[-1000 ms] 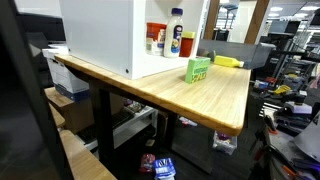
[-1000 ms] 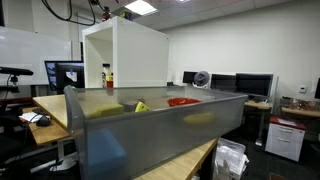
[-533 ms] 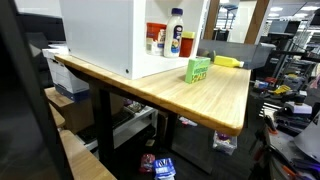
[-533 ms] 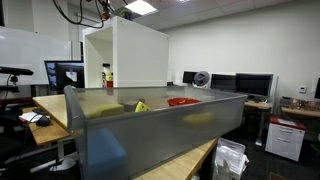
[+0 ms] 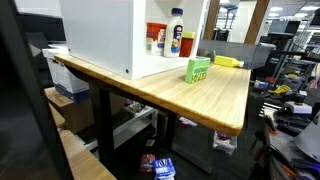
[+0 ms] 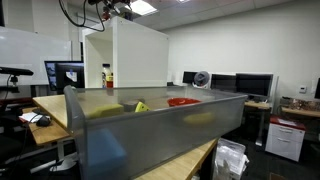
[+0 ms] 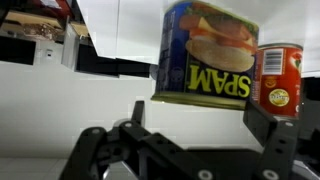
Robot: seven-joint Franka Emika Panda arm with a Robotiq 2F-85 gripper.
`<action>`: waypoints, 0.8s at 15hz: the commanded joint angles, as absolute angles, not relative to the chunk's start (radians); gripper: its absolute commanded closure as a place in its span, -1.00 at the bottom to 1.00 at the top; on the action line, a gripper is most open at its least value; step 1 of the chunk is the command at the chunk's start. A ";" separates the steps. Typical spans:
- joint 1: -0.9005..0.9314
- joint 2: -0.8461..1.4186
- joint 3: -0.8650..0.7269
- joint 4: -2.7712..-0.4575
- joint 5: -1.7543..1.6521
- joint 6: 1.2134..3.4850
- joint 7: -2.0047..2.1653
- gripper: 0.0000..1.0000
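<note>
While its jaws stand apart, gripper [image 7: 197, 115] facing Spam can [image 7: 205, 55], red can [image 7: 279, 80] beside

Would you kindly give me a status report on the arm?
Gripper open, fingers empty. Blue-and-yellow rectangular Spam tin dead ahead, not gripped. Red-labelled round can close beside it.

Colours we spot up close
We see a blue Spam tin [image 7: 205, 55] with yellow letters; at its three o'clock, a red can [image 7: 279, 80].
</note>
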State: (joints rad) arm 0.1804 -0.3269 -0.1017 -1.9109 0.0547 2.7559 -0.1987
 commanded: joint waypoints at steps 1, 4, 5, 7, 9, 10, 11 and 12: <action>0.133 -0.298 -0.073 -1.862 0.084 2.693 -0.123 -1.00; 0.158 -0.306 -0.087 -1.846 0.151 2.584 -0.150 -1.00; 0.166 -0.308 -0.093 -1.838 0.178 2.543 -0.165 -1.00; 0.169 -0.315 -0.100 -1.823 0.225 2.456 -0.179 -1.00; 0.157 -0.321 -0.098 -1.805 0.248 2.377 -0.176 -1.00; 0.155 -0.324 -0.100 -1.799 0.259 2.349 -0.178 -1.00; 0.156 -0.331 -0.104 -1.793 0.277 2.315 -0.186 -1.00; 0.153 -0.335 -0.105 -1.788 0.286 2.293 -0.186 -1.00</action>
